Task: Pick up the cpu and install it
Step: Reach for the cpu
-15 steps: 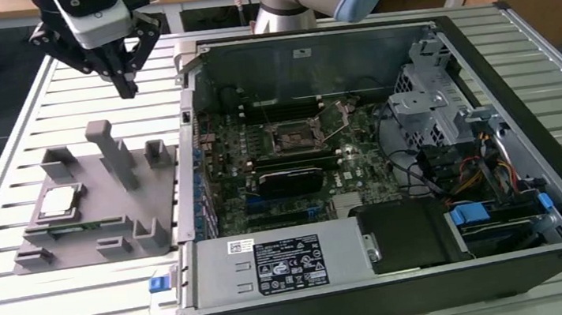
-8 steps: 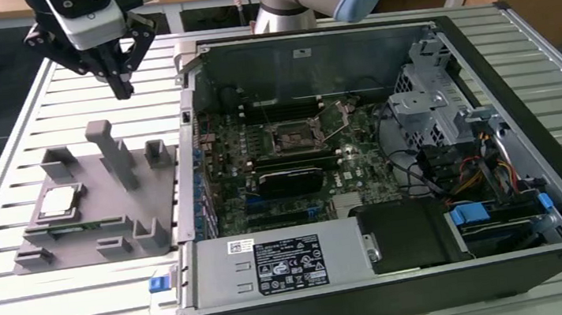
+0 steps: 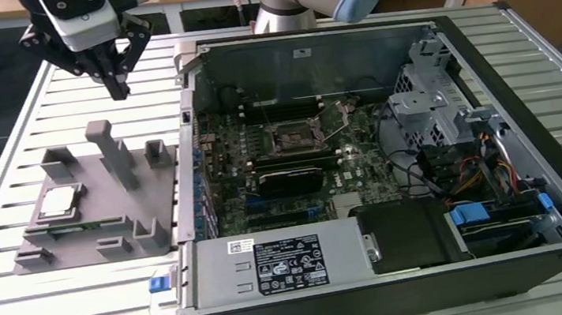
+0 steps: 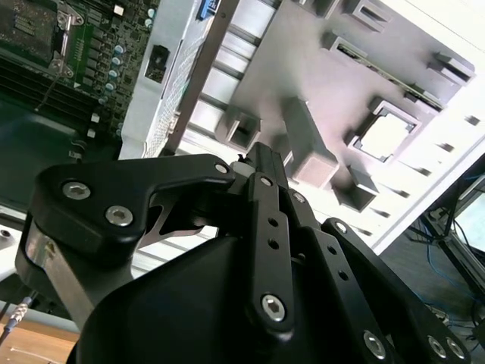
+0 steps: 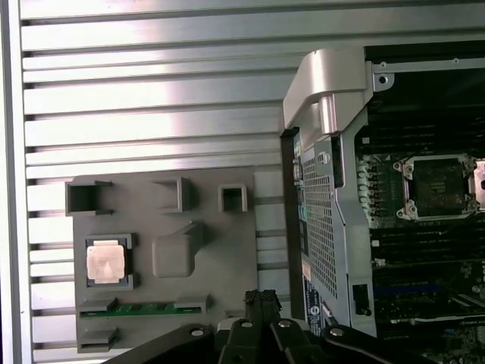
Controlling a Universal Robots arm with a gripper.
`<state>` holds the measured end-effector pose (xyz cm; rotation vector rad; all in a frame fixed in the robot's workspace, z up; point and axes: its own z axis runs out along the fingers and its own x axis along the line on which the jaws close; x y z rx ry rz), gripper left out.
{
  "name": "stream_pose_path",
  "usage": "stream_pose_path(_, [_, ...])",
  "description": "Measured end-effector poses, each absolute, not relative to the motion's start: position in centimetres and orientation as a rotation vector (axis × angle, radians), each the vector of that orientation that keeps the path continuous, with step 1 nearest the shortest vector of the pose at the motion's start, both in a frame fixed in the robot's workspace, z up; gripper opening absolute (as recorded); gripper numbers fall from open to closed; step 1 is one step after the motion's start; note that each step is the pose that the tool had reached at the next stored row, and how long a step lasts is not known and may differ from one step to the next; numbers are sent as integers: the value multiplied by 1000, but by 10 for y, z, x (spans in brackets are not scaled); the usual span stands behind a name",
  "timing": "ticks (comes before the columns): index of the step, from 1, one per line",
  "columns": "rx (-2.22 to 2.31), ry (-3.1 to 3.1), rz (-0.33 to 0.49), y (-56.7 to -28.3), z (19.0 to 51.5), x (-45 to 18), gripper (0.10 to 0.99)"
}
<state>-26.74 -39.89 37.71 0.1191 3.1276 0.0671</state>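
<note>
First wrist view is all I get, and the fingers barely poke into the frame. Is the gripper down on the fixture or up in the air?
Observer: Up in the air. In the exterior view the gripper hangs high above the table, clear of the fixture, touching nothing.
Operator: The block beside the cpu, is it low or tall?
Observer: Tall. The exterior view shows it standing upright, the fixture's highest part, rising well above the cpu.
Operator: Are the fingers open?
Observer: No. In the exterior view the fingers meet at the tips, with nothing between them.
</note>
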Motion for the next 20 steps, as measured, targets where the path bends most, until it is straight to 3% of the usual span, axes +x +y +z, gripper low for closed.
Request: stream_pose_path(20, [119, 3129, 67, -399, 376, -278, 106])
